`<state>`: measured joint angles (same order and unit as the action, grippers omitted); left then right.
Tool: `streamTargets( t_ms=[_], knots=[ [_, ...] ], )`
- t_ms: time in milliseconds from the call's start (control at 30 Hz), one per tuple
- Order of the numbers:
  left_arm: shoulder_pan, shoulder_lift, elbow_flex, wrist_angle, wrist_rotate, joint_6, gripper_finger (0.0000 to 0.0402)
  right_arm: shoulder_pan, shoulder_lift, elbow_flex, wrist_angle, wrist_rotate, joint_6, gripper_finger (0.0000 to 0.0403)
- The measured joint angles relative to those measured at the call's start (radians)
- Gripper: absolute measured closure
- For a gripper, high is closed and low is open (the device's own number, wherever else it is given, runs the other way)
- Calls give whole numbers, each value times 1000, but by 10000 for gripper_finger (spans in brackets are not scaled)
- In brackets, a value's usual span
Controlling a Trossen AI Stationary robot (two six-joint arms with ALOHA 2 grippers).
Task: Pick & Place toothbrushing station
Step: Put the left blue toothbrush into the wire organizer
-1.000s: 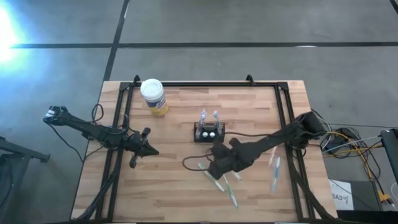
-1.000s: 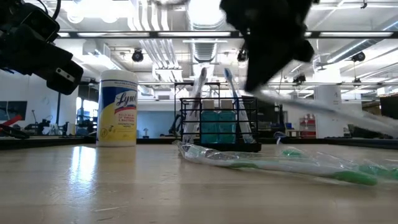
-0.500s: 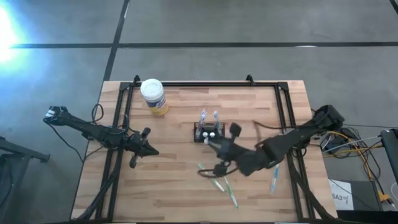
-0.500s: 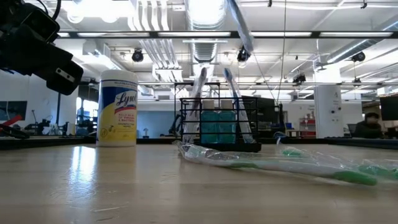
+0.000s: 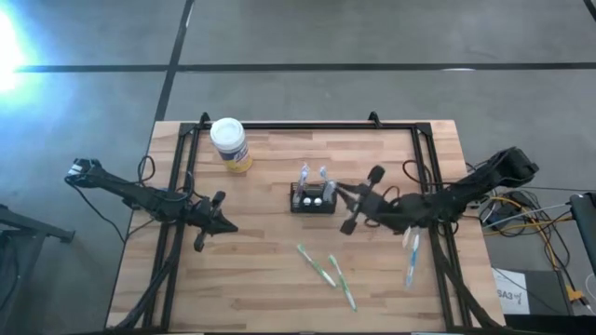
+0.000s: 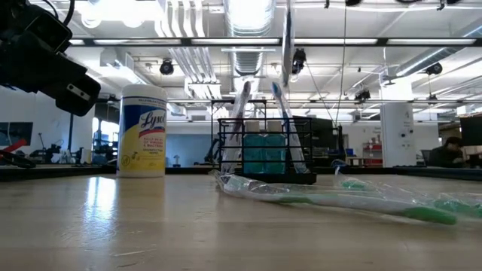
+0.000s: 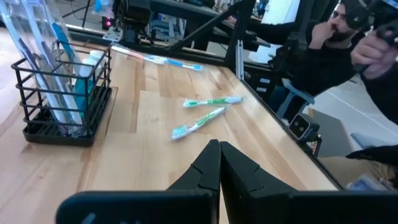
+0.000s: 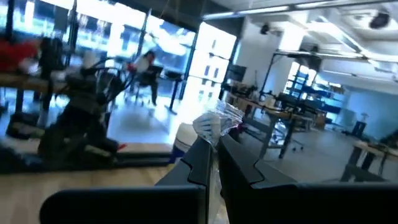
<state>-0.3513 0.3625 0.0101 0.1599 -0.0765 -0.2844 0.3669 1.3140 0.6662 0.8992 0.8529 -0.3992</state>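
Swung away from the loose toothbrushes since a second ago: right tool [image 5: 343, 193], now raised just right of the toothbrushing station [image 5: 313, 198], fingers pinched on a wrapped toothbrush [image 8: 216, 123], seen upright above the station in low view [image 6: 286, 38]. Station sits mid-surface [image 5: 270, 279], upright, two brushes standing in it. Two green toothbrushes [image 5: 326, 270] lying below-right of station, two more wrapped ones [image 5: 410, 251] farther right near the frame rail. Wipes canister [image 5: 229, 144] up-left of station, well apart. Left tool [image 5: 228, 226] idle, well left of station, fingers closed together, holding nothing.
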Motion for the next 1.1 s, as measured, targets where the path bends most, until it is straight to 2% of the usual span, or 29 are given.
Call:
streamTargets(
  t_ms=[100, 267, 700, 933, 1100],
  knots=[
    [0, 0, 0, -5, 0, 6, 396, -46, -11, -81, 106, 4, 33, 390],
    [0, 0, 0, -7, 1, 6, 396, -102, -4, -147, 111, 7, 94, 390],
    [0, 0, 0, -8, 1, 5, 396, -153, 145, -129, 111, 23, 136, 390],
    [0, 0, 0, -8, 1, 4, 396, -152, 227, -110, 102, 205, 302, 390],
    [0, 0, 0, -8, 0, 3, 396, -151, 290, -96, 101, 250, 389, 390]
  ],
)
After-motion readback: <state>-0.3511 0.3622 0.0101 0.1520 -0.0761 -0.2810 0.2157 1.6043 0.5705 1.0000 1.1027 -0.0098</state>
